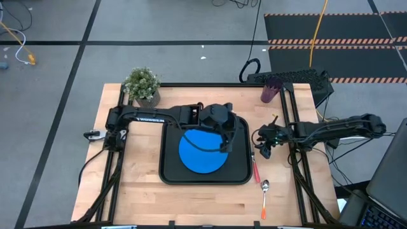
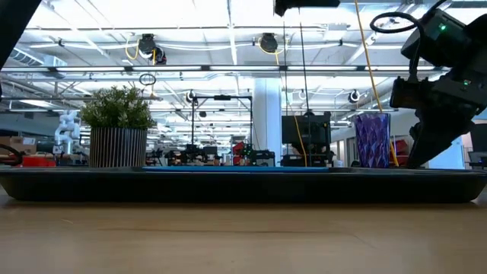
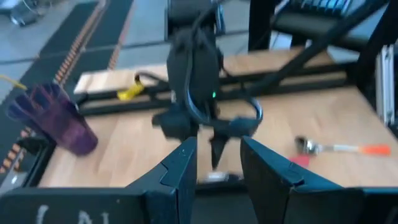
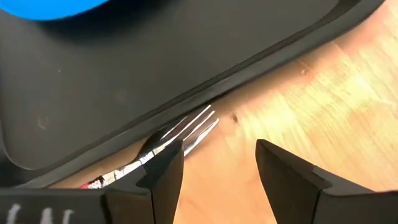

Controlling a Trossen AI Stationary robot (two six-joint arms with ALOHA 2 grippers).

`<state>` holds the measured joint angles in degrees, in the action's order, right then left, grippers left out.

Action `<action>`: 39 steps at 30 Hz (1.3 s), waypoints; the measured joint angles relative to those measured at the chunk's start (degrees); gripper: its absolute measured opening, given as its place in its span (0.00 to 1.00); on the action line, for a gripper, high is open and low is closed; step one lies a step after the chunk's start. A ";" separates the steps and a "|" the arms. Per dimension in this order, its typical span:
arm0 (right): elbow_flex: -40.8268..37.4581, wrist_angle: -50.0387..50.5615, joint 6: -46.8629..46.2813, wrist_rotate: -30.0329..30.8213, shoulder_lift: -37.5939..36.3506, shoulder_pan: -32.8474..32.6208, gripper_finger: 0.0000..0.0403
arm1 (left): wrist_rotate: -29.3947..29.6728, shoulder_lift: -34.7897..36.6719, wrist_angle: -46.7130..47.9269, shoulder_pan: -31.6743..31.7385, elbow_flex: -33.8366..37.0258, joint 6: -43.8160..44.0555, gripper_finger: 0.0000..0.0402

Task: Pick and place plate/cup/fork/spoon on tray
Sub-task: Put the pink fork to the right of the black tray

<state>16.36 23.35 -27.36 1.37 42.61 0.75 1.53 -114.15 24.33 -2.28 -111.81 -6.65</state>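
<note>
The right end effector hangs with its fingers parted over the fork, which lies on the wooden bench just beside the right rim of the black tray — in the right wrist view the silver tines show just beside one finger, nothing caught between the fingers. The blue plate sits flat in the tray. The left end effector hovers above the plate's right edge, fingers apart and empty — its wrist view looks between them toward the other arm. The orange-handled spoon lies on the bench nearer the front edge, beyond the fork's handle. The purple cup stands at the far right corner, well apart from both arms; a potted plant stands at the far left.
</note>
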 joint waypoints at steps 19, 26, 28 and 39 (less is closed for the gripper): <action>0.07 -9.34 6.12 -0.18 9.91 -2.53 0.48 | 0.56 5.03 -7.59 -0.67 -0.02 1.00 0.32; 0.07 -8.34 7.51 -0.06 12.15 -2.53 0.36 | 1.15 6.63 -6.31 -1.01 -0.03 0.57 0.32; 0.07 -8.50 7.72 0.04 12.54 -2.53 0.29 | 1.73 7.26 -5.13 -1.19 -0.04 0.54 0.32; 0.25 -1.57 5.63 5.32 11.89 -2.49 0.01 | 3.53 7.32 -0.94 -1.60 -0.02 0.39 0.32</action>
<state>16.61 21.78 -21.73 6.69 54.49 -1.74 5.06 -106.83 23.39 -3.88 -111.83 -6.26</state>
